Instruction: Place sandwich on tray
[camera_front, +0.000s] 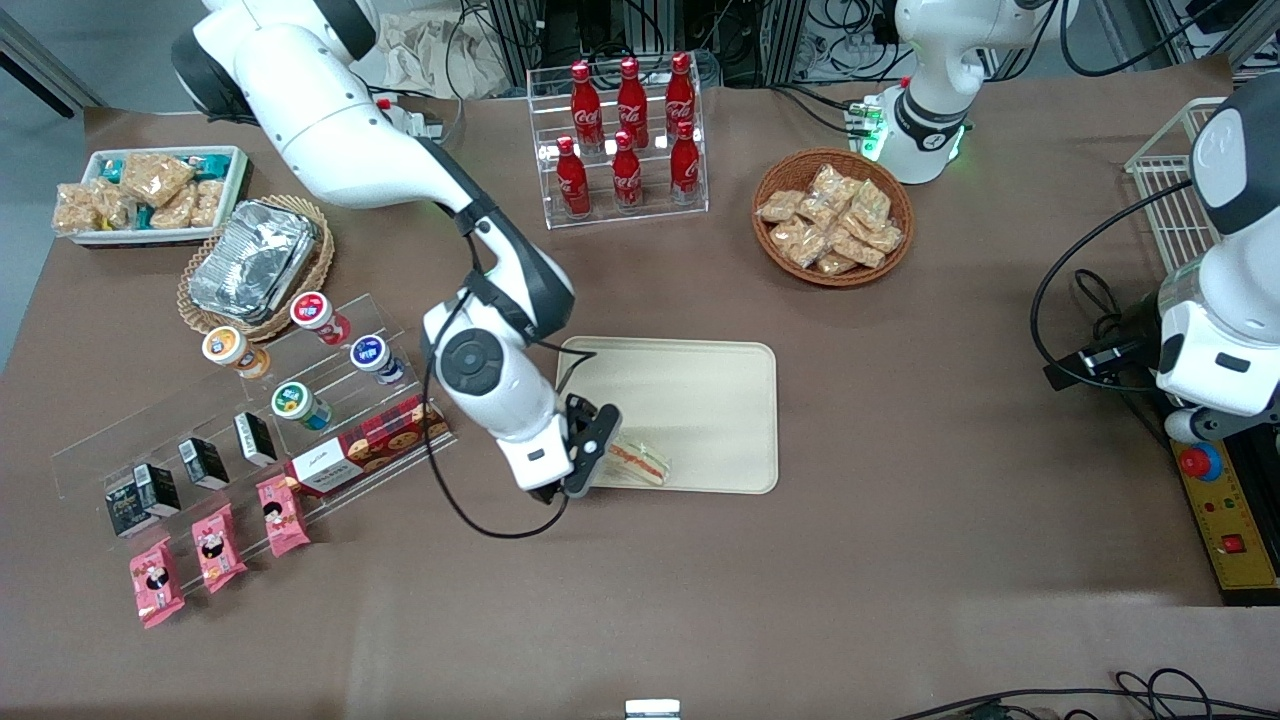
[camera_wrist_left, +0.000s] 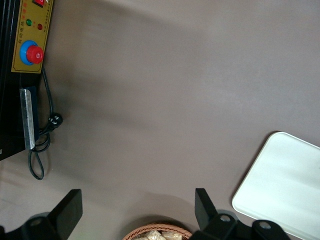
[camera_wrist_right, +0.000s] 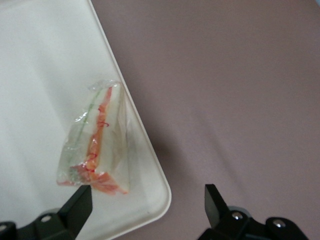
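Note:
The sandwich, a clear-wrapped wedge of white bread with an orange-red and green filling edge, lies on the cream tray at the tray corner nearest the front camera and the working arm. In the right wrist view the sandwich rests flat on the tray close to its rim. My gripper hangs just above that corner, open and empty, its fingers spread wide with one over the tray by the sandwich and one over the tablecloth.
A rack of cola bottles and a basket of snack packets stand farther from the camera than the tray. A foil container, small cups, a biscuit box and pink packets lie toward the working arm's end.

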